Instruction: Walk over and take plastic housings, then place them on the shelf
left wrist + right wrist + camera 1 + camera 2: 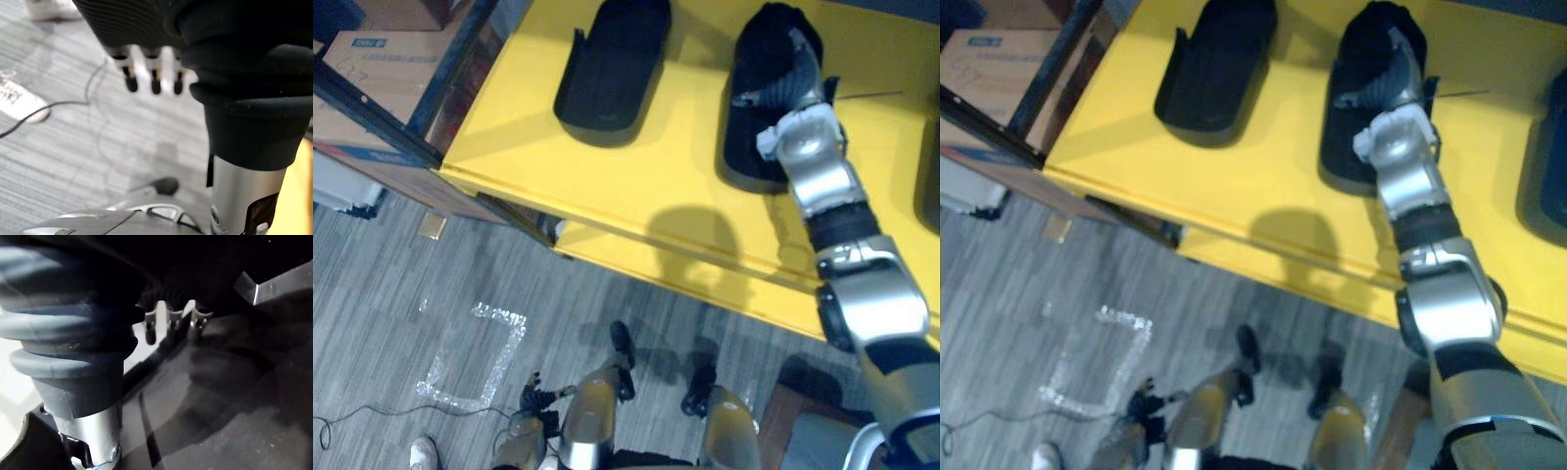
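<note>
Fingers straight, my right hand rests on a black plastic housing near the yellow shelf's back edge; left hand hangs relaxed.

We see a cardboard box far left, a tape square on the floor, and a white shoe near left.

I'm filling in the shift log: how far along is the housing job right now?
Looks done: one black housing lies on the left of the yellow shelf. In hand: the right hand is on a second housing beside it; it is open, not gripping. The left hand hangs open and empty above the floor. Left: probably withdrawing that hand and fetching any more housings.
</note>
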Robot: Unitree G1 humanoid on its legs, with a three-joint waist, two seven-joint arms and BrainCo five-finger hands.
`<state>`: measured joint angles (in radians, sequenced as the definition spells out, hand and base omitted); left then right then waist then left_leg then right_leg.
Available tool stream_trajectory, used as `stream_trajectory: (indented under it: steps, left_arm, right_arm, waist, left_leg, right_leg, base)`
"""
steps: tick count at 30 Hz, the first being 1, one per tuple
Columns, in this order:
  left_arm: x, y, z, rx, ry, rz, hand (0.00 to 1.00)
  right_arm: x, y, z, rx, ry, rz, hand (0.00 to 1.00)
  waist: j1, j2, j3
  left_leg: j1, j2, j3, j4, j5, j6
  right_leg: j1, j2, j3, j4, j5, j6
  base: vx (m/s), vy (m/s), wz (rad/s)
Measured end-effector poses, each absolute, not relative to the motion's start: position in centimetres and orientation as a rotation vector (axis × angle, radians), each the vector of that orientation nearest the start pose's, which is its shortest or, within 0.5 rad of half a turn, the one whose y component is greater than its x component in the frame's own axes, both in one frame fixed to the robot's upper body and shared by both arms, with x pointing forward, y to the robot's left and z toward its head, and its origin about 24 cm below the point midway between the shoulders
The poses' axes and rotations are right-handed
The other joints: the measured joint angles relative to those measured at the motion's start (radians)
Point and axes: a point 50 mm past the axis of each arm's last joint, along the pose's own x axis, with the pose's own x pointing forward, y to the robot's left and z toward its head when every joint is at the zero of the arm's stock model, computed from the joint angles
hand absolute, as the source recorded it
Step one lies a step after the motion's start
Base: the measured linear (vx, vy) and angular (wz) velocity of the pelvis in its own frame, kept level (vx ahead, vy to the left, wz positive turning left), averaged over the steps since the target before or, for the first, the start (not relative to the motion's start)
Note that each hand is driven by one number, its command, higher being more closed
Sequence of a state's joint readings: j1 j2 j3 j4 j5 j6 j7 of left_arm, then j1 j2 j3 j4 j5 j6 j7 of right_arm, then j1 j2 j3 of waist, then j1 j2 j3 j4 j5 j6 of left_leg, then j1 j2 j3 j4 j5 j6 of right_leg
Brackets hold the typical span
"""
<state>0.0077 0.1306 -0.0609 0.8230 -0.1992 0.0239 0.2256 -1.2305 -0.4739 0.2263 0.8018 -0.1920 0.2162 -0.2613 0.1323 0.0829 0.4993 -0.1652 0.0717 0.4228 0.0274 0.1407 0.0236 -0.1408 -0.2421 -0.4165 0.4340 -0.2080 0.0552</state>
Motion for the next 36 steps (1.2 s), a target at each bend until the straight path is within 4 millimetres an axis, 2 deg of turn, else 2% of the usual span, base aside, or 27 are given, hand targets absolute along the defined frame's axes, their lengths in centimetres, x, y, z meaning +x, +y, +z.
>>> stream_trajectory:
  steps: [17, 26, 29, 32, 36]
  left_arm:
    - [16.6, 19.7, -12.5, 0.054, 0.848, 0.288, 0.0]
    - [16.6, 19.7, -12.5, 0.055, 0.847, 0.288, 0.0]
    - [16.6, 19.6, -12.5, 0.055, 0.847, 0.288, 0.0]
    - [16.5, 19.6, -12.5, 0.053, 0.848, 0.287, 0.0]
    - [16.3, 19.6, -12.7, 0.053, 0.856, 0.287, 0.0]
  right_arm:
    - [41.1, -19.9, 28.2, -0.704, -0.278, -0.466, 0.0]
    - [41.1, -20.1, 28.3, -0.687, -0.295, -0.466, 0.0]
    - [41.0, -19.6, 28.9, -0.683, -0.369, -0.454, 0.0]
    - [40.5, -19.2, 29.9, -0.71, -0.477, -0.512, 0.0]
    - [38.6, -17.4, 33.1, -0.756, -0.712, -0.566, 0.0]
  waist:
    - [0.001, 0.0, 0.0]
    - [0.001, 0.0, 0.0]
    - [0.001, 0.001, 0.0]
    - [0.0, 0.003, 0.0]
    - [-0.008, 0.003, -0.003]
  left_leg:
    - [0.007, -0.001, 0.003, -0.004, 0.002, -0.002]
    - [0.007, -0.001, 0.003, -0.005, 0.002, -0.002]
    - [0.011, -0.002, 0.003, -0.01, 0.004, -0.004]
    - [0.045, -0.006, 0.002, -0.03, 0.009, -0.006]
    - [0.089, -0.012, 0.003, -0.081, 0.017, -0.015]
  right_leg:
    - [0.003, 0.0, 0.003, 0.0, 0.0, 0.0]
    - [0.003, 0.0, 0.003, 0.0, 0.0, 0.0]
    - [0.006, 0.0, 0.002, -0.002, 0.0, 0.0]
    - [0.038, 0.003, -0.001, -0.017, 0.002, 0.003]
    - [0.077, 0.015, -0.004, -0.056, 0.009, 0.013]
  base:
    - [0.0, 0.0, 0.0]
    - [0.0, 0.0, 0.0]
    - [0.0, 0.0, 0.0]
    - [0.01, 0.001, 0.0]
    - [0.06, 0.006, -0.02]
